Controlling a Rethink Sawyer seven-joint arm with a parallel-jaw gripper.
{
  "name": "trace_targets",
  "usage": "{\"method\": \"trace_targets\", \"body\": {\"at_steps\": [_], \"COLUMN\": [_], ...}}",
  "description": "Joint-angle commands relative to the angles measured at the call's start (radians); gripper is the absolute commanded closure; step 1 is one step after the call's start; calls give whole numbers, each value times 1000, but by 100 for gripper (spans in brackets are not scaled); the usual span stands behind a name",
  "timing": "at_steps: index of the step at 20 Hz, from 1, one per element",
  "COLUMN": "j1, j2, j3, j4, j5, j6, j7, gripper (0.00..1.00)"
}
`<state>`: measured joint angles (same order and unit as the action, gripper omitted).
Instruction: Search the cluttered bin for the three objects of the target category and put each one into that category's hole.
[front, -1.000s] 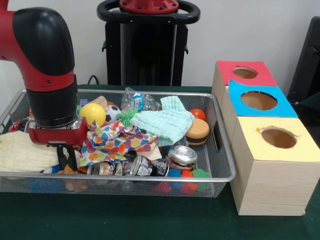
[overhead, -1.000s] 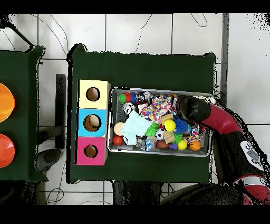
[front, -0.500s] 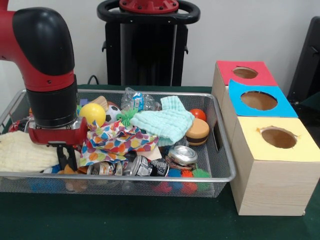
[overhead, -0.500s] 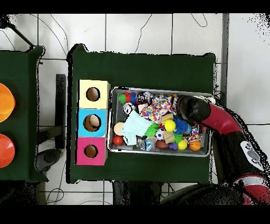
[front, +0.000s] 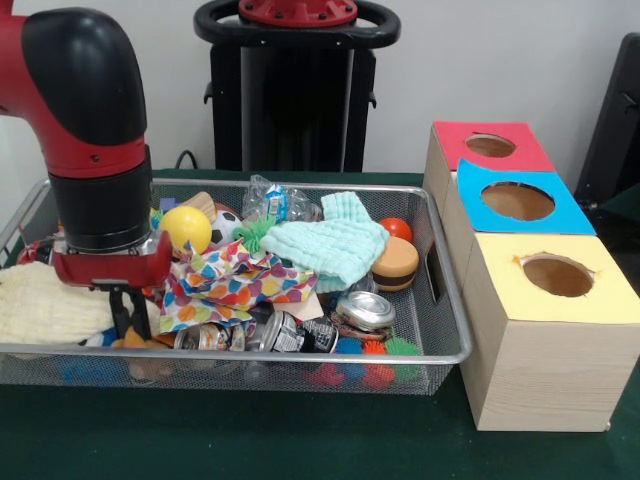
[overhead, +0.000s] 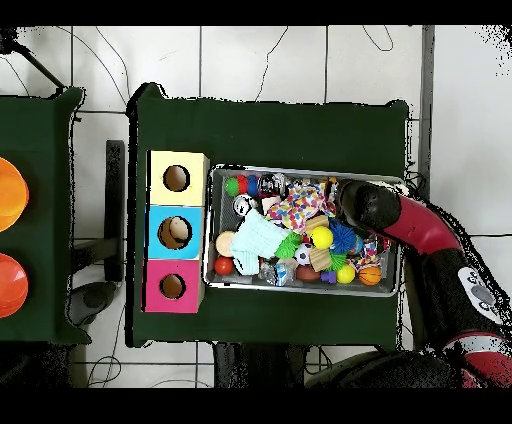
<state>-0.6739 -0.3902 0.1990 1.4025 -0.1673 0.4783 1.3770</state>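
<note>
The pincer (front: 128, 318) reaches down into the left end of the wire bin (front: 440, 300), its dark fingers low among the clutter beside a cream cloth (front: 40, 305); whether it is open or closed cannot be told, since the items around it hide the tips. A spotted cloth (front: 235, 280) lies just right of it, with a yellow ball (front: 186, 226) behind. A mint cloth (front: 330, 245), a toy burger (front: 395, 263) and cans (front: 365, 310) fill the rest. Right of the bin, on the green counter (front: 300, 440), stand three boxes with holes: red (front: 490, 145), blue (front: 517, 200), yellow (front: 557, 275). Overhead, the blue hole seems to hold something pale.
</note>
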Motion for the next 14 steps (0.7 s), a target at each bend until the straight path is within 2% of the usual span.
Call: {"method": "trace_targets", "body": {"at_steps": [1, 5, 14], "j1": [-8, -9, -1], "j2": [-29, -39, -117], "j3": [58, 58, 47], "j4": [26, 31, 79], "j5": [-35, -31, -14], "j6": [77, 89, 146], "j7": [-8, -9, 9], "gripper": [100, 100, 100]}}
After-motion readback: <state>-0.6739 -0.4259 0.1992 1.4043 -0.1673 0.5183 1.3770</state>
